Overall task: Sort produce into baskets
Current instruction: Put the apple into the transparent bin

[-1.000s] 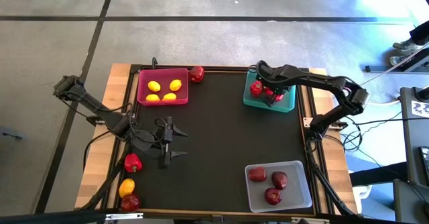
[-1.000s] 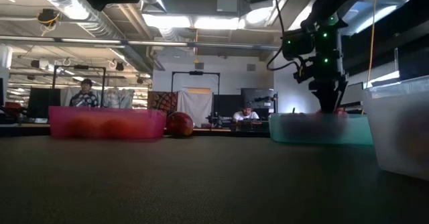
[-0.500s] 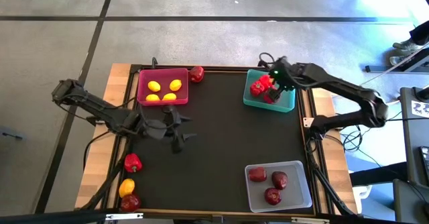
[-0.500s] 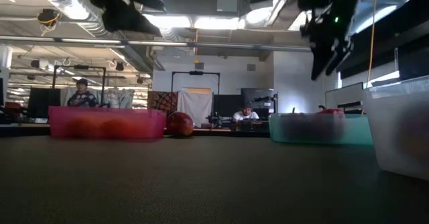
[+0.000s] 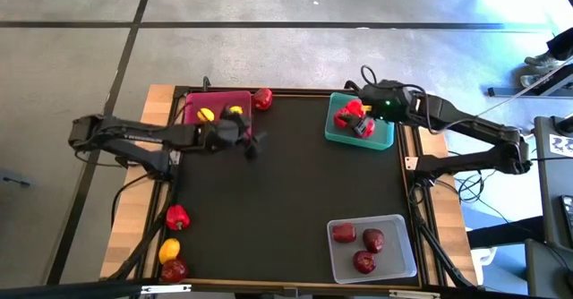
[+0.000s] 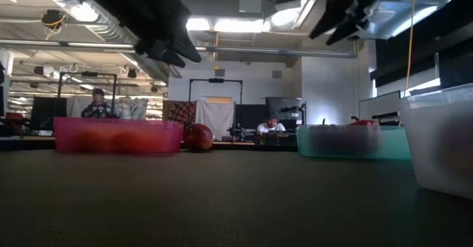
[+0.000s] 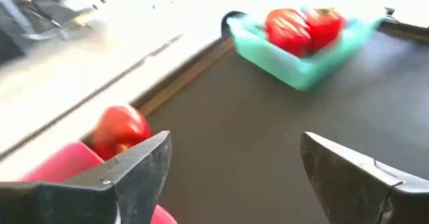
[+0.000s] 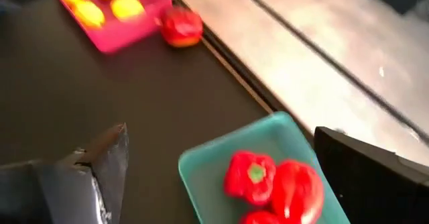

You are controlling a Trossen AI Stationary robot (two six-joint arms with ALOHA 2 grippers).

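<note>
My left gripper [image 5: 253,145] [image 7: 234,170] hangs open and empty above the mat, just right of the magenta basket [image 5: 192,111], which holds yellow lemons [image 5: 206,114]. A red round fruit [image 5: 262,98] [image 7: 120,130] lies on the mat at that basket's far right corner. My right gripper [image 5: 365,120] [image 8: 221,140] is open and empty above the teal basket [image 5: 380,140] [image 8: 201,163], where red peppers [image 5: 345,115] [image 8: 251,176] lie. The clear basket [image 5: 398,223] holds three dark red apples [image 5: 345,234].
A red pepper [image 5: 177,217], a yellow lemon [image 5: 168,250] and a dark red apple [image 5: 174,269] lie on the mat along its near left edge. The black mat [image 5: 295,183] between the baskets is bare. People sit in the room behind [image 6: 94,103].
My left gripper has risen, turned and swung from the mat's middle left toward the far edge, to the right side of the magenta basket. My right gripper has lifted up out of the teal basket and drawn back a little toward the right edge.
</note>
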